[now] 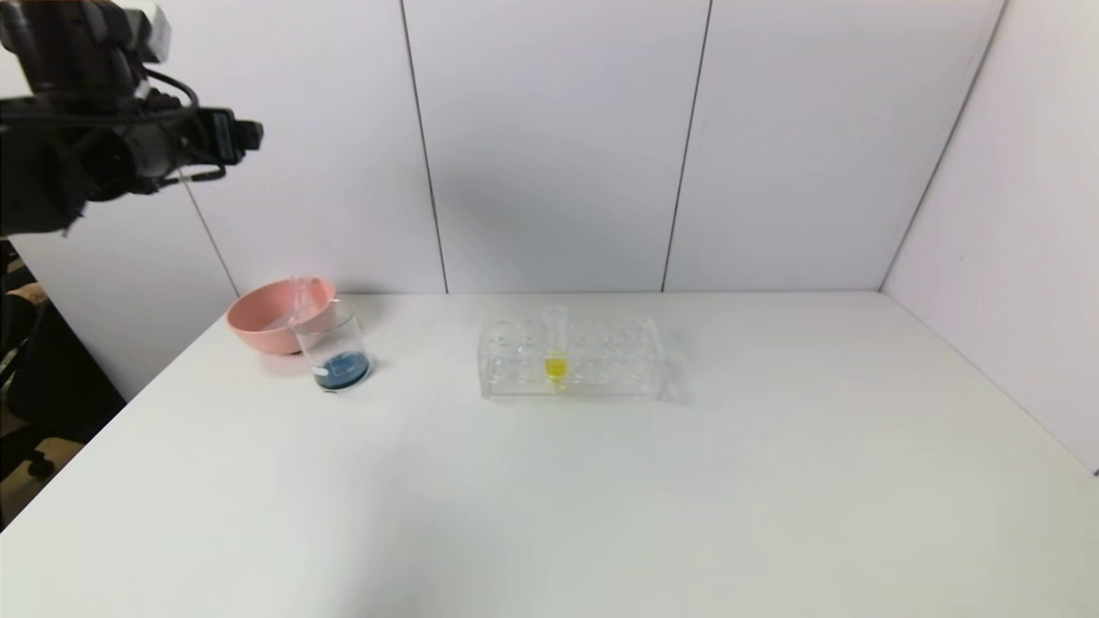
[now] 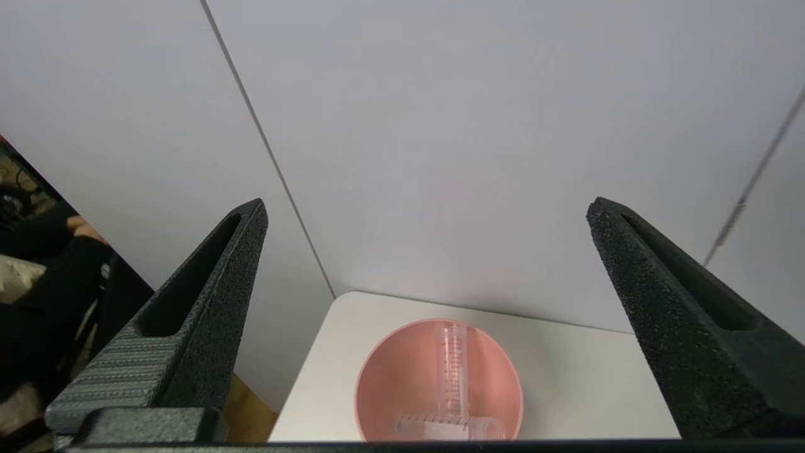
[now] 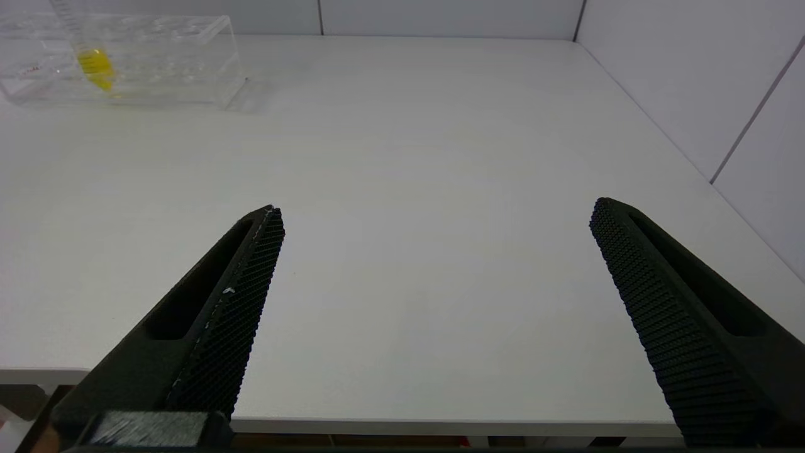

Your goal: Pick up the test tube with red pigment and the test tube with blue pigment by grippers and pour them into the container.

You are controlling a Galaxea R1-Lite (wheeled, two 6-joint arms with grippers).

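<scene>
The container (image 1: 335, 350), a small clear beaker, stands on the table's far left and holds dark blue liquid. No tube with a red or a blue tip shows. Two clear uncoloured tubes (image 2: 454, 365) lie crossed in the pink bowl (image 2: 390, 384); one pokes over the bowl's rim in the head view (image 1: 302, 296). My left gripper (image 1: 245, 136) is raised high above the far left corner, open and empty (image 2: 427, 211). My right gripper (image 3: 437, 214) is open and empty, low over the table's front edge, and out of the head view.
The pink bowl (image 1: 266, 319) stands just behind the beaker. A clear tube rack (image 1: 601, 360) stands mid-table with one yellow-tipped tube (image 1: 555, 354) upright in it; the rack also shows in the right wrist view (image 3: 163, 63). White walls close the back and right.
</scene>
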